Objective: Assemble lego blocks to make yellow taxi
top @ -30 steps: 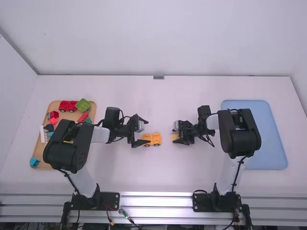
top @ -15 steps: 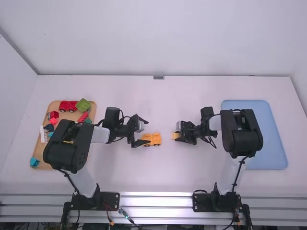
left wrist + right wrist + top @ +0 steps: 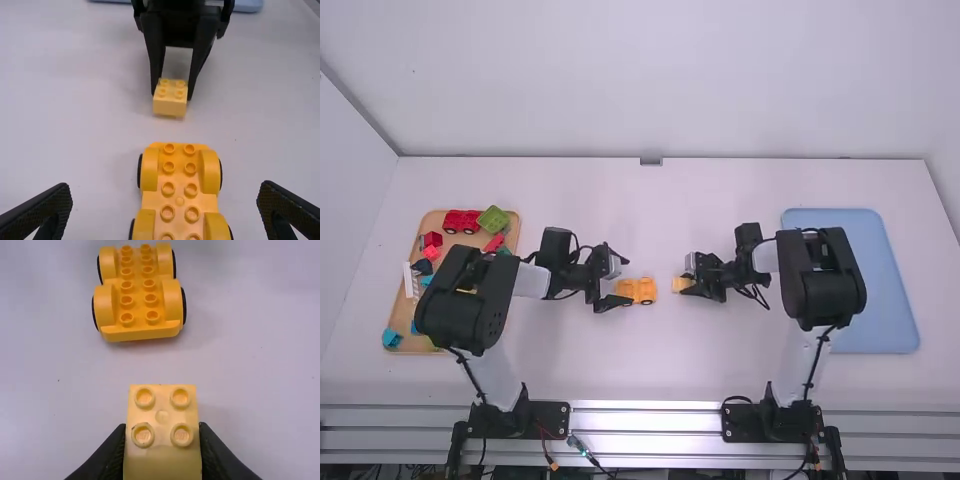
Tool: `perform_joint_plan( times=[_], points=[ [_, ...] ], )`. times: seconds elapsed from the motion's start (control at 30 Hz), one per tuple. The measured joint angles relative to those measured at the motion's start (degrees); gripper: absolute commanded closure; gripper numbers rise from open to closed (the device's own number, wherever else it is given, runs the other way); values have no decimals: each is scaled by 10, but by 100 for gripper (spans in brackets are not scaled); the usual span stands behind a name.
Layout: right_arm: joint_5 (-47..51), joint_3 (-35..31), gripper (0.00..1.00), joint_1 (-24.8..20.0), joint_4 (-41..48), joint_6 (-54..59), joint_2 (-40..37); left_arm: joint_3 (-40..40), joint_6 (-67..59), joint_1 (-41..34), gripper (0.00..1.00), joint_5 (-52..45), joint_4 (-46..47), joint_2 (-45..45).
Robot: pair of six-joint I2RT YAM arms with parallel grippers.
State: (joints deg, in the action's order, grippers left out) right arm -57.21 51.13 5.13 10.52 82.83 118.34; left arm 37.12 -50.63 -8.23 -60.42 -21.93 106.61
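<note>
Left gripper [image 3: 629, 278], jaws spread, by the yellow wheeled base [image 3: 640, 291]; right gripper [image 3: 685, 282], right of it, pinching a yellow block [image 3: 162, 460]

The wheeled base [image 3: 180, 201] is coloured orange-yellow, the wheels [image 3: 184, 306] black, the block [image 3: 162, 417] paler yellow. The right tray [image 3: 892, 300] is finished light blue; the part-hidden left tray [image 3: 468, 242], apparently tan.

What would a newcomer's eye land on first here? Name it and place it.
Probably the bright yellow car base, studded and wheeled, on the table between the two arms. Next comes the paler yellow block, gripped in the right end effector and lined up near one end of that base. After those, the red wheeled piece stands out on the tray at the left.
</note>
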Motion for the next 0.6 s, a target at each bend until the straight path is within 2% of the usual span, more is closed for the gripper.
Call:
perform_joint_plan(
  times=[0.17,0.37,0.6],
  points=[
    [-13,0,70,-6,4,-4,0,0,-14,-18,1,1,-18,24],
    [-21,0,70,0,17,-16,-3,0,-14,-52,1,48,-33,45],
    [-23,0,71,45,21,-17,-48,0,-3,-52,3,85,-45,46]
  ],
)
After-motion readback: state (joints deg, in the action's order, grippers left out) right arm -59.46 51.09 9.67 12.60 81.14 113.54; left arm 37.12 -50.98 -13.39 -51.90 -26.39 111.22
